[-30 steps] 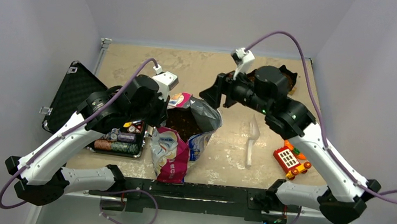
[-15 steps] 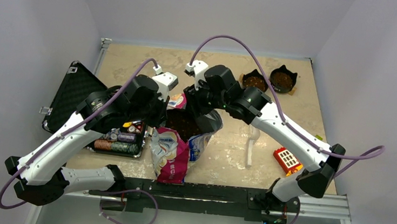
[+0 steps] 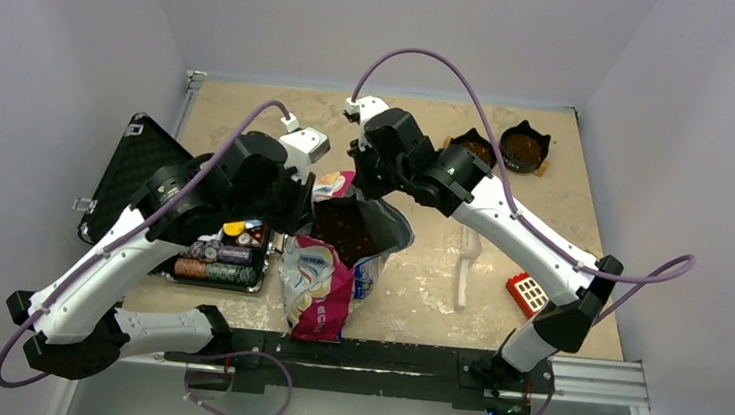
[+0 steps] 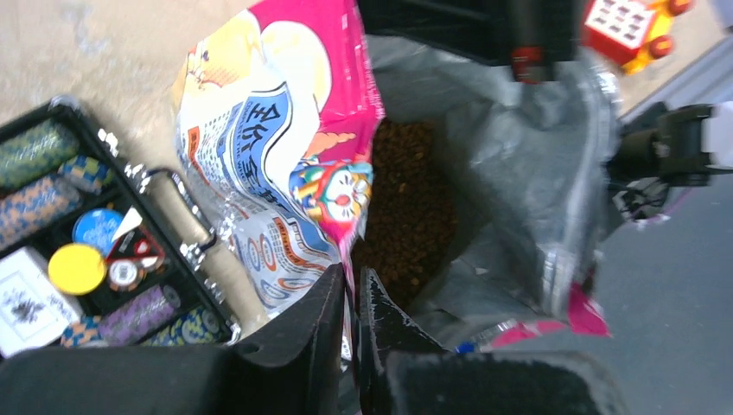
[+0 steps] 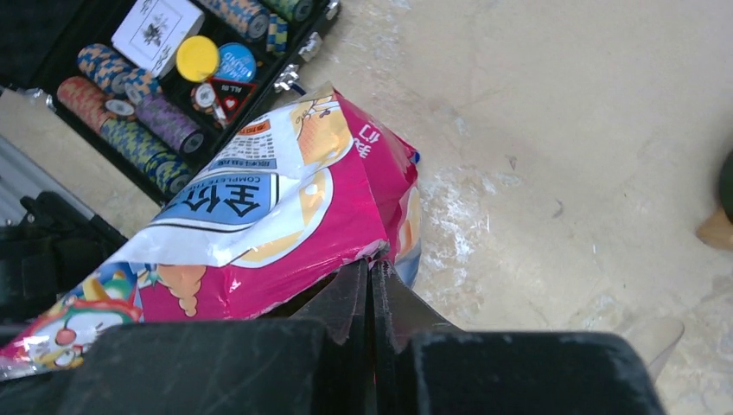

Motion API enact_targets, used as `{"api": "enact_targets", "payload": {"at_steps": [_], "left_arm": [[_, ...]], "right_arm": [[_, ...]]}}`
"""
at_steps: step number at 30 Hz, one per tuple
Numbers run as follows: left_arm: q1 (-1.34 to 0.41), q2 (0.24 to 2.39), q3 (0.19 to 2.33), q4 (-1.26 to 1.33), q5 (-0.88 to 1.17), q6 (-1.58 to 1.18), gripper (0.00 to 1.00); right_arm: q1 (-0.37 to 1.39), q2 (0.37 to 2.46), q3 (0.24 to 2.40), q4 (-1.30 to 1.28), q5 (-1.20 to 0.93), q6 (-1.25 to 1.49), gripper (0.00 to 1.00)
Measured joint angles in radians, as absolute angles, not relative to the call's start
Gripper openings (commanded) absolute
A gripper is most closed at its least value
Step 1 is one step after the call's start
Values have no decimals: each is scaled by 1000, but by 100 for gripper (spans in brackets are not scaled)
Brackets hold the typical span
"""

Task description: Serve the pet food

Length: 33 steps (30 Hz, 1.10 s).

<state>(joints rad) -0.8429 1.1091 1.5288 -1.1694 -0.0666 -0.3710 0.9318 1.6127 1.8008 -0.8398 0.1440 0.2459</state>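
The pet food (image 3: 341, 230) is brown kibble lying inside an open pink, blue and white foil bag (image 3: 317, 283) at the middle front of the table. From the left wrist I look down into the bag (image 4: 259, 147) and see the kibble (image 4: 406, 207). My left gripper (image 4: 350, 272) holds the bag's left rim, its fingers close together with the pink edge between them. My right gripper (image 5: 370, 264) is shut on the torn pink rim of the bag (image 5: 259, 199) at its far side. In the top view both grippers, left (image 3: 305, 207) and right (image 3: 360, 189), sit at the bag's mouth.
Two dark eared bowls (image 3: 474, 149) (image 3: 522, 148) with brown contents stand at the back right. A clear scoop (image 3: 466, 261) lies right of the bag, and a red toy (image 3: 529, 293) lies beyond it. An open black case of poker chips (image 3: 224, 255) sits left of the bag.
My right arm came down to the bag and its jaws closed on the far rim. My left gripper stayed at the bag's left rim.
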Motion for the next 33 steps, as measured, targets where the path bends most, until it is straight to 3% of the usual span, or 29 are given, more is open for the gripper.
{"api": "enact_targets", "payload": {"at_steps": [7, 15, 19, 24, 30, 33], "left_arm": [[-847, 1117, 1652, -1133, 39, -356, 43], [-847, 1225, 1728, -1124, 170, -348, 59], [-848, 1236, 1749, -1148, 187, -347, 60], [-848, 1174, 1764, -1192, 185, -316, 44], [-849, 1054, 1712, -1237, 224, -270, 67], [-857, 1028, 1657, -1252, 295, -275, 71]], "right_arm": [[924, 1554, 1801, -936, 234, 412, 0], [923, 1460, 1801, -1078, 283, 595, 0], [908, 1450, 1800, -1114, 307, 665, 0], [836, 1423, 1757, -1109, 282, 718, 0], [764, 1378, 1710, -1100, 224, 726, 0], [743, 1375, 1710, -1100, 216, 725, 0]]}}
